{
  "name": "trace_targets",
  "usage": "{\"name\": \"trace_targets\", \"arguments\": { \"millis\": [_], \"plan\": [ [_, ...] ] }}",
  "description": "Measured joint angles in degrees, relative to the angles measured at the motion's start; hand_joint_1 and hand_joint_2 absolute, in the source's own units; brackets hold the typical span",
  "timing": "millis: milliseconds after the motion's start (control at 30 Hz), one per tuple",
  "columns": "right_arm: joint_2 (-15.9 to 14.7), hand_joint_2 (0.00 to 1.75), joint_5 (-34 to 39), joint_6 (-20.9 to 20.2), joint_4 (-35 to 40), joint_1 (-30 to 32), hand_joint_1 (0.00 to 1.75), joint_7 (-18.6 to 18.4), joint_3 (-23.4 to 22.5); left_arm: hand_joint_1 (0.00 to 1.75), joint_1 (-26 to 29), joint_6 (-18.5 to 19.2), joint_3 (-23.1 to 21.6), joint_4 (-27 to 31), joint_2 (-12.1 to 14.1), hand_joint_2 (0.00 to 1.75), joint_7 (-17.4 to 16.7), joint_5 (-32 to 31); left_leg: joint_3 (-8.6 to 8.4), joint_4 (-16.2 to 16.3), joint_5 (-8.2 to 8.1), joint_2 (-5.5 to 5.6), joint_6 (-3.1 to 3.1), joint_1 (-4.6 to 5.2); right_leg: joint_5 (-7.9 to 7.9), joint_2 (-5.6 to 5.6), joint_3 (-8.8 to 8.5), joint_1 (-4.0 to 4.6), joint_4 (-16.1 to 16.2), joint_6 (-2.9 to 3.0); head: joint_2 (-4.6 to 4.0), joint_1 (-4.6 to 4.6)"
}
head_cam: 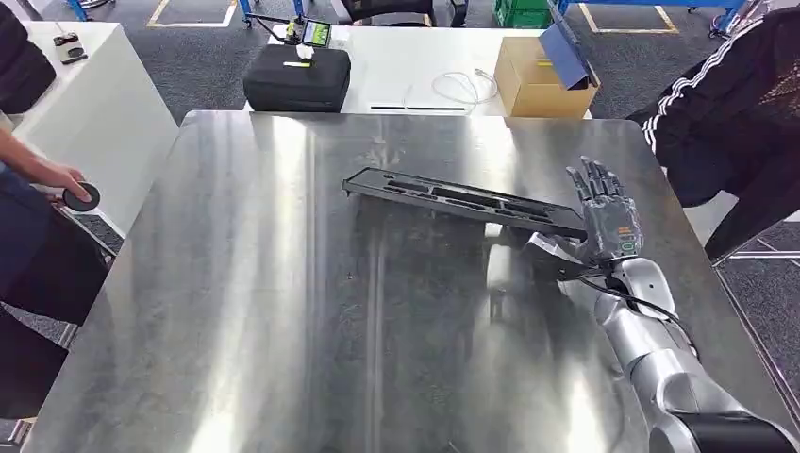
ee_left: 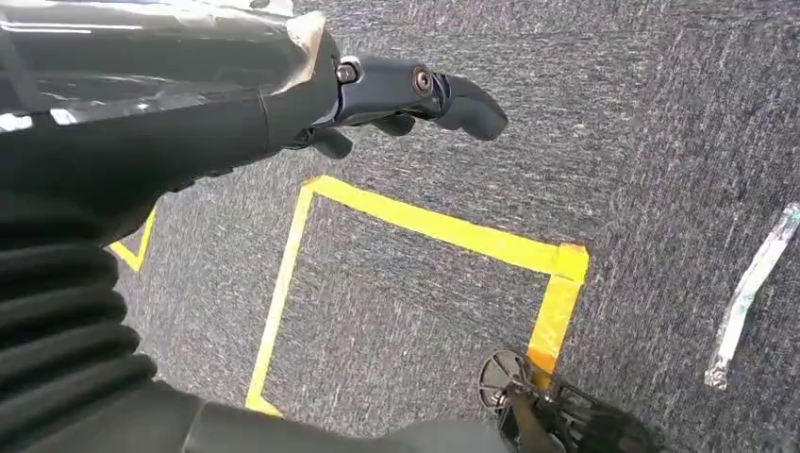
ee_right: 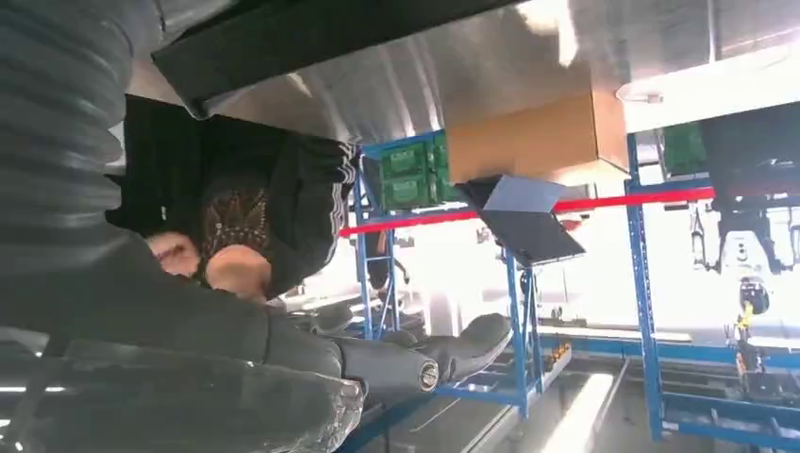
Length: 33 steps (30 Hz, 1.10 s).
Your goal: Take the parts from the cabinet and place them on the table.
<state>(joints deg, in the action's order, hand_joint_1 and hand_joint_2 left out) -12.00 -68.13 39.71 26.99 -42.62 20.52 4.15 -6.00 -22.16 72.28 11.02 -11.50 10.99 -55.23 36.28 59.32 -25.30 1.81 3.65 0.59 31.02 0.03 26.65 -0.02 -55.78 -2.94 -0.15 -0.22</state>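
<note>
A long black part with slot-shaped cutouts lies on the steel table, right of centre and slanting toward the right. My right hand stands at the part's right end, fingers straight and spread upward, thumb low beside the end; nothing is gripped. In the right wrist view the part runs along the table with a gap between it and the thumb of my right hand. My left hand hangs over grey carpet, holding nothing.
A person in a black striped jacket sits close at the table's right edge. Another person's hand holds a black disc at the left. Behind the table a white desk carries a cardboard box and a black case.
</note>
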Motion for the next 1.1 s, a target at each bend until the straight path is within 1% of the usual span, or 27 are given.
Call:
{"name": "trace_targets", "arguments": {
  "millis": [400, 500, 600, 633, 700, 867, 900, 1000, 1033, 1100],
  "plan": [
    [-0.1, 1.75, -0.8, 0.0, 0.1, 0.0, 0.0, -0.1, 0.1, 0.0, 0.0, 0.2, 0.0, 0.0, 0.0, 0.0, 0.4, 0.0, 0.0, 0.0, 0.0, 0.0, 0.0, 0.0, 0.0, 0.0, 0.0, 0.0, 0.0, 0.0, 0.0, 0.0],
    [-0.5, 1.75, -0.9, 0.0, 1.2, 0.0, 0.0, -0.1, 0.1, 0.0, 0.0, 0.2, 0.0, 0.0, 0.0, 0.0, 0.4, 0.0, 0.0, 0.0, 0.0, 0.0, 0.0, 0.0, 0.0, 0.0, 0.0, 0.0, 0.0, 0.0, 0.0, 0.0],
    [-1.2, 1.75, -0.8, -0.4, 2.1, -0.4, 0.0, 0.7, 0.2, 0.0, 0.0, 0.5, 0.0, 0.0, 0.0, 0.0, 0.4, -0.2, 0.0, 0.0, 0.0, 0.01, 0.0, 0.01, 0.0, 0.0, -0.01, 0.0, 0.0, 0.0, 0.0, 0.0],
    [-1.5, 1.75, -0.8, -1.2, 2.3, -0.7, 0.0, 1.0, 0.4, 0.0, 0.0, 0.5, 0.0, 0.0, 0.0, 0.0, 0.4, -0.3, 0.0, 0.0, 0.0, 0.01, 0.0, 0.02, 0.0, 0.0, -0.01, 0.0, 0.0, 0.0, 0.0, -0.02],
    [-2.7, 1.75, -1.0, -4.9, 3.0, -2.2, 0.0, 1.3, 1.8, 0.0, 0.0, 0.6, 0.0, 0.0, 0.0, 0.0, 0.4, -0.4, 0.0, 0.0, 0.0, -0.01, 0.0, 0.04, 0.0, 0.0, -0.01, -0.01, 0.0, 0.0, 0.0, -0.02],
    [-4.6, 1.75, -1.4, -9.6, 4.1, -5.8, 0.0, 1.4, 4.5, 0.0, 0.0, 0.8, 0.0, 0.0, 0.0, 0.0, 0.3, -0.5, -0.02, 0.0, 0.01, 0.0, 0.01, 0.03, 0.0, 0.0, -0.02, -0.01, 0.0, 0.0, 0.0, 0.0],
    [-5.0, 1.75, -1.6, -11.5, 4.2, -6.5, 0.0, 1.5, 5.4, 0.0, 0.0, 1.0, 0.0, 0.0, 0.0, 0.0, 0.1, -0.5, -0.02, 0.0, 0.01, -0.01, 0.01, 0.03, -0.01, 0.0, -0.02, -0.02, 0.0, 0.0, 0.0, -0.04],
    [-6.5, 1.75, -2.0, -19.0, 4.4, -9.2, 0.0, 1.9, 8.3, 0.0, 0.0, 1.0, 0.0, 0.0, 0.0, 0.0, -0.1, -0.5, -0.02, 0.0, 0.01, 0.02, 0.01, 0.03, -0.01, -0.01, -0.02, -0.02, 0.0, 0.0, 0.0, 0.0],
    [-7.0, 1.75, -2.0, -20.6, 4.6, -10.0, 0.0, 1.9, 9.3, 0.0, 0.0, 0.9, 0.0, 0.0, 0.0, 0.0, -0.1, -0.5, -0.01, 0.0, 0.01, 0.03, 0.01, 0.03, -0.01, -0.01, -0.02, -0.02, 0.0, 0.0, 0.0, -0.02],
    [-7.7, 1.75, -1.7, -22.3, 4.8, -11.4, 0.0, 2.1, 10.7, 0.0, -0.1, 0.9, 0.0, 0.0, 0.0, 0.0, -0.1, -0.5, -0.02, 0.0, 0.01, 0.01, 0.01, 0.03, -0.01, 0.0, -0.02, -0.02, 0.0, 0.0, 0.0, -0.04]
  ]
}}
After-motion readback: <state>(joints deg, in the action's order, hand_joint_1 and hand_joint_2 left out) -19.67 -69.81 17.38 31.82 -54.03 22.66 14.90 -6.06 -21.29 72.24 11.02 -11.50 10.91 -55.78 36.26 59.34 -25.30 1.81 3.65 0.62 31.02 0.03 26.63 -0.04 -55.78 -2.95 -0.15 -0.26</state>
